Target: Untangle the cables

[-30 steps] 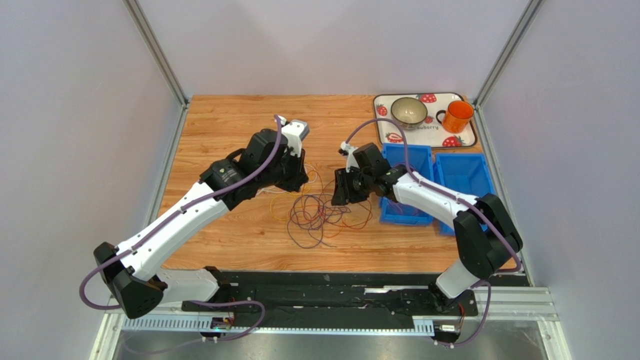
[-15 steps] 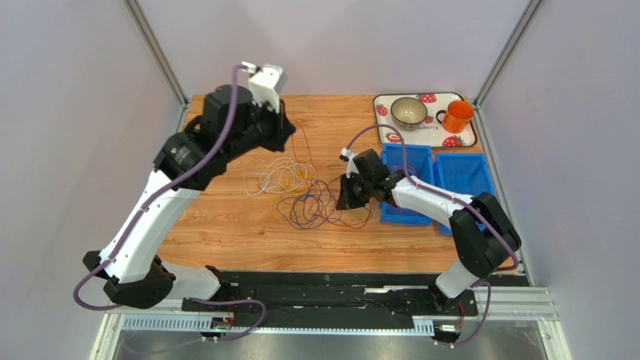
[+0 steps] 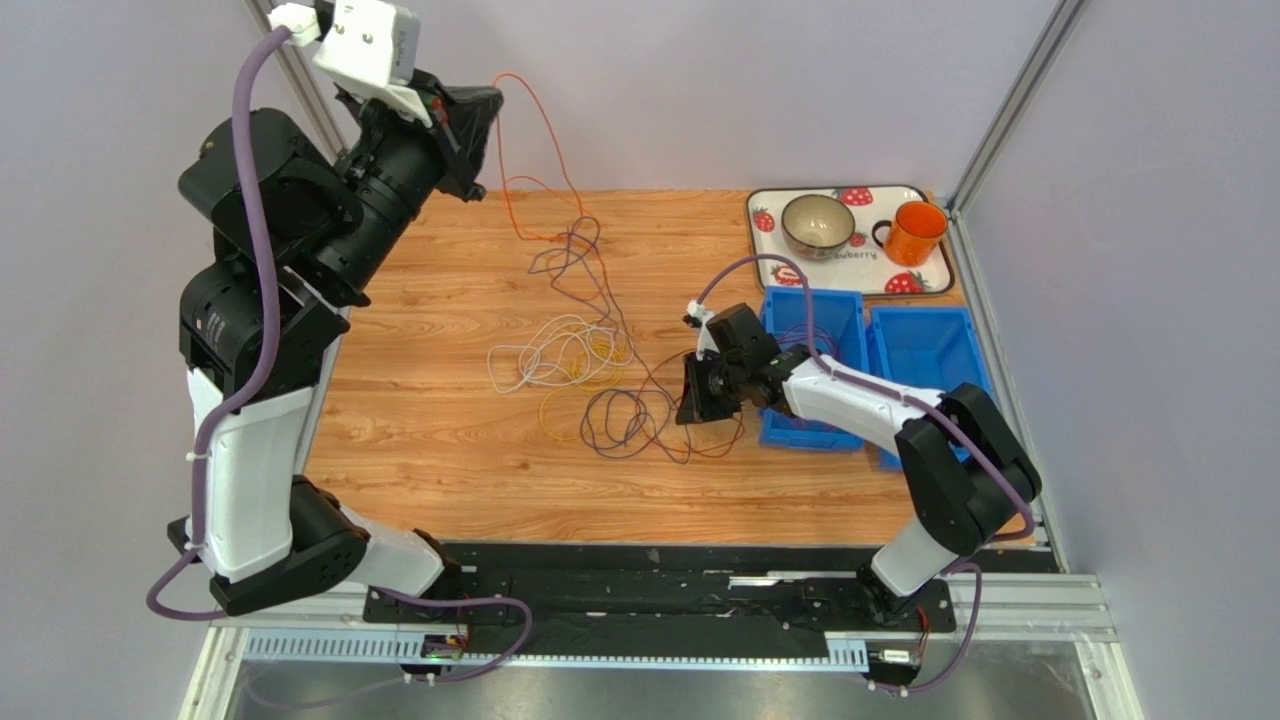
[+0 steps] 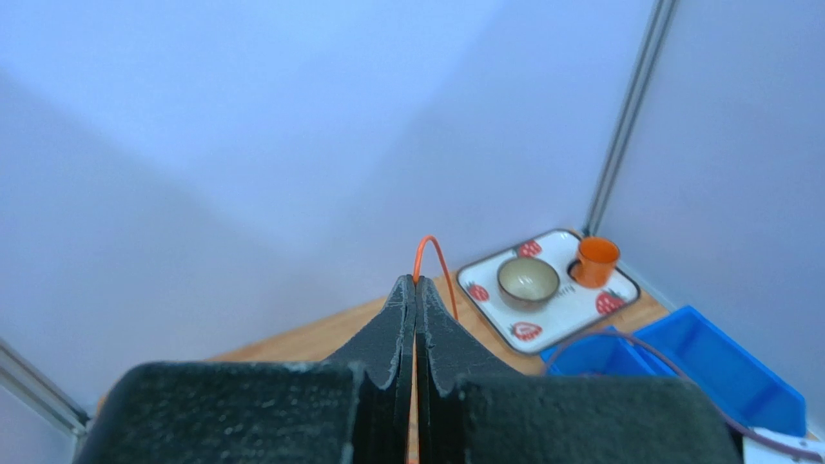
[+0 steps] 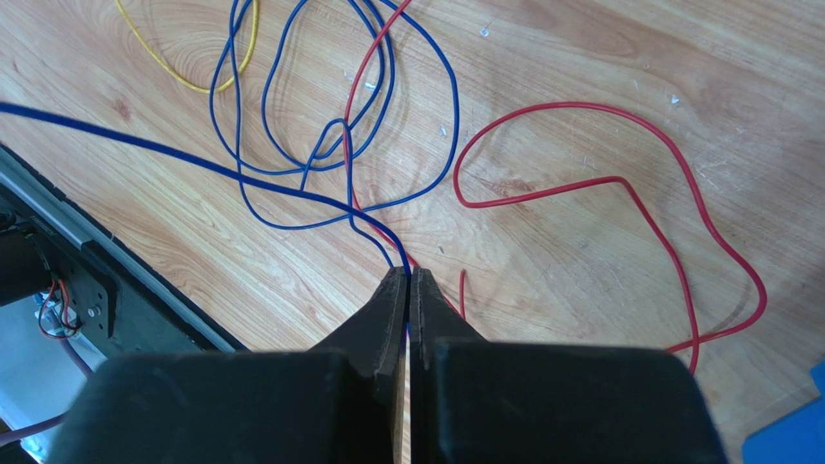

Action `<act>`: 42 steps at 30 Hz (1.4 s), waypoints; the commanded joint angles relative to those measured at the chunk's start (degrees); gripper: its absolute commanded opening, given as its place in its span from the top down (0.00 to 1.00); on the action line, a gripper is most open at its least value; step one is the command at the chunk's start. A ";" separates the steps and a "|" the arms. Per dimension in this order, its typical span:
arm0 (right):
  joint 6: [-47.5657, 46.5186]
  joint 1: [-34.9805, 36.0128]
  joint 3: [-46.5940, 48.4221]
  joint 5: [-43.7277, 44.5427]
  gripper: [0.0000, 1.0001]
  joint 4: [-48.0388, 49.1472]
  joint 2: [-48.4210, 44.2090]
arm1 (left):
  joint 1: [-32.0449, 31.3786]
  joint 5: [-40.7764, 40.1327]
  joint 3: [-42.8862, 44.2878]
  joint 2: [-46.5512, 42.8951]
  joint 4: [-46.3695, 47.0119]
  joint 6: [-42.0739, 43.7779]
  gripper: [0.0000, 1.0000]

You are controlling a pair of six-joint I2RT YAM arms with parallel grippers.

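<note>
Cables (image 3: 601,375) sprawl on the surface (image 3: 436,450), right end effector (image 5: 408,280) clamped on them, left end effector (image 4: 416,286) clamping orange cable (image 3: 529,150) aloft.

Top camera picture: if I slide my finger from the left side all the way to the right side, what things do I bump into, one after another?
left gripper → white and yellow cable loops → right gripper → bowl → orange mug
</note>
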 commanded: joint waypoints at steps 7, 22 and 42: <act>2.94 0.27 3.79 4.73 1.00 -0.50 6.52 | 0.15 -2.28 5.55 -1.43 22.13 13.44 1.00; 0.14 1.85 19.69 8.86 0.49 -16.49 0.13 | 0.15 -3.34 -14.63 -9.34 25.85 11.80 1.00; 3.29 1.85 18.47 -0.36 0.42 -15.27 -28.70 | 0.15 -0.70 -43.13 -13.30 24.44 -9.12 1.00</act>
